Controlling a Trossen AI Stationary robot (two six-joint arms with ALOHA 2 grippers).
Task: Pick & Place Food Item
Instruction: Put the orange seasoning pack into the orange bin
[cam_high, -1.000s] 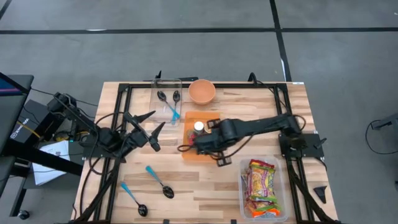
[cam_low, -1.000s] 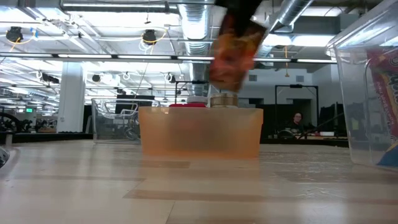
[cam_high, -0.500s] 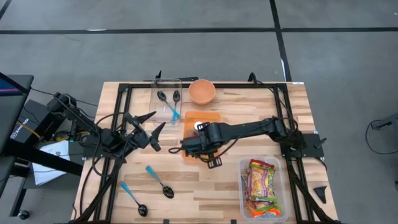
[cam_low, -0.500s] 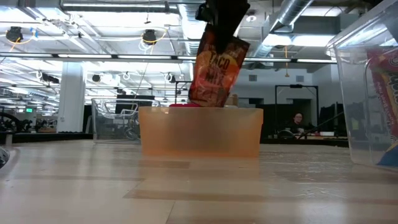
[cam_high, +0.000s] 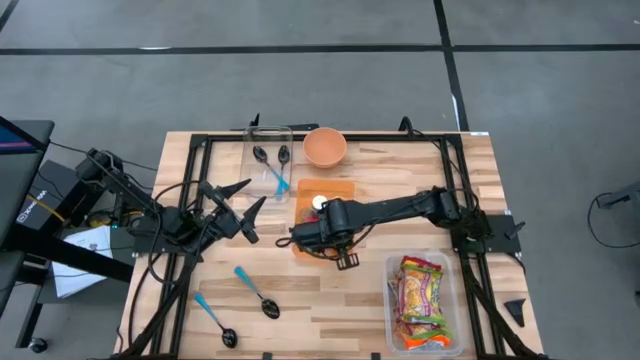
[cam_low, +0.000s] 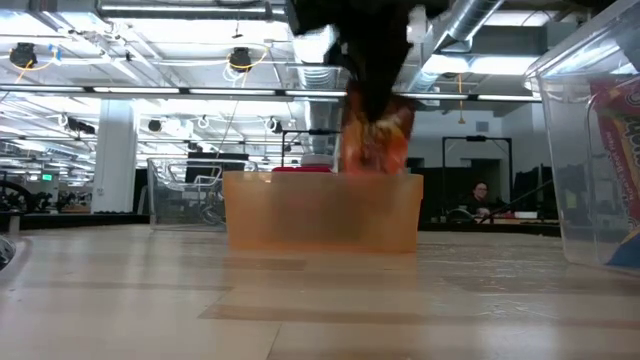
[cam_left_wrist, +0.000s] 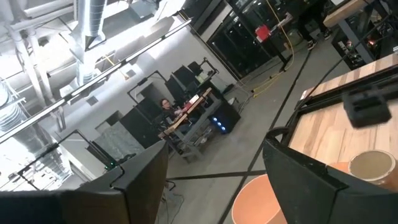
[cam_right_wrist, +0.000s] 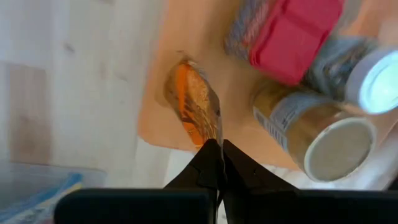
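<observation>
My right gripper (cam_right_wrist: 217, 157) is shut on an orange-red seasoning packet (cam_right_wrist: 194, 111) over the orange bin (cam_high: 300, 247) at the table's middle. In the low view the packet (cam_low: 376, 140) hangs below the gripper (cam_low: 365, 70), and its lower end dips behind the bin's front wall (cam_low: 320, 212). In the bin lie a red box (cam_right_wrist: 292, 34) and two jars (cam_right_wrist: 323, 146). My left gripper (cam_high: 250, 207) waits open and empty at the table's left, clear of the wood. My right gripper pinches the packet's top edge (cam_right_wrist: 210, 134) between its two fingers. The fingers come from above, pointing down. The packet hangs upright below them, its lower end inside the bin; whether it rests on the bin's floor, I cannot tell.
A clear tub (cam_high: 448, 310) of snack packets stands at the near right. A clear tray (cam_high: 270, 150) with spoons and an orange bowl (cam_high: 325, 147) stand at the far side. Two blue-handled spoons (cam_high: 255, 290) (cam_high: 215, 320) lie near left.
My right gripper has gone toward the table's left edge and down over the orange bin, still shut on the packet. The packet has sunk from hanging clear above the bin until its lower end is behind the bin's wall, and it has turned about.
</observation>
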